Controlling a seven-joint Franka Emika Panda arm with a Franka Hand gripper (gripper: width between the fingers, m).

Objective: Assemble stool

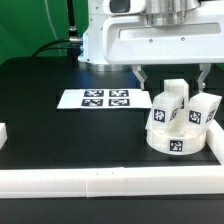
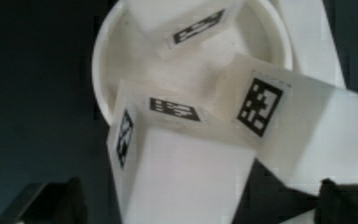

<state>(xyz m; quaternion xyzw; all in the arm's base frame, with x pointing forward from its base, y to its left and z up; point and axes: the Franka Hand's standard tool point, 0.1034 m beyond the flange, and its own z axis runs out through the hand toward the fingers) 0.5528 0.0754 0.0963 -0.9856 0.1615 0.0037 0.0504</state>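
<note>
Black table (image 1: 60, 140), seemingly green backdrop (image 1: 35, 22)

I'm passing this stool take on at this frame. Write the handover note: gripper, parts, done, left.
Gripper: open, empty, hanging above the stool parts.
Parts: round seat lies flat on the black table at the exterior view's right, near the front border rail. Three legs stand up from it; the wrist view shows the seat with a leg on it.
Marker board: on the table, at the exterior view's left of the stool.
Done: all three legs look placed on the seat.
Left: how firmly the legs are seated cannot be told; check them.
</note>
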